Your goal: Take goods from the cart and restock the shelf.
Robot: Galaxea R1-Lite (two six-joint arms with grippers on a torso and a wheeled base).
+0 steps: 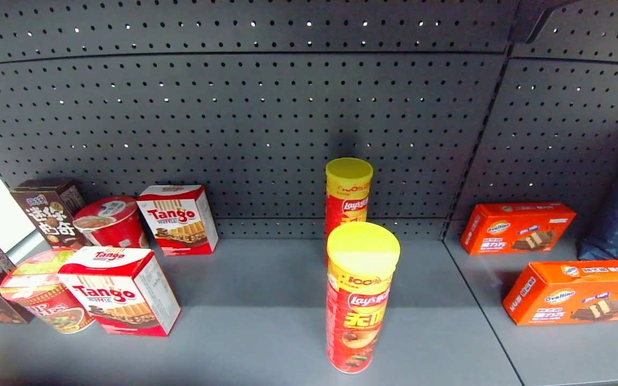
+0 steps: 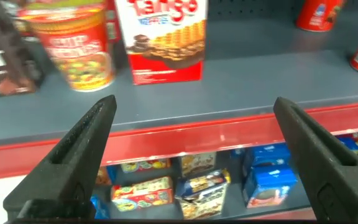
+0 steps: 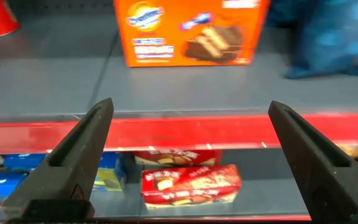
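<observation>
The left pincer [image 2: 194, 106] stood wide open and empty before the shelf [image 2: 241, 87], facing a wafer box [image 2: 166, 37]; the right pincer [image 3: 191, 106], likewise open, faced an orange box [image 3: 188, 31].

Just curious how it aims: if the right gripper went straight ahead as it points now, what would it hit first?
Probably the red shelf edge, seen between the fingers of the open right gripper; the orange box sits higher and farther back. Depth is unclear.

Printed brand lettering stands on the wafer boxes [image 1: 121, 295], crisp tubes [image 1: 360, 300], orange boxes [image 1: 577, 292], noodle cups [image 1: 46, 300] and dark cartons [image 1: 51, 212].
</observation>
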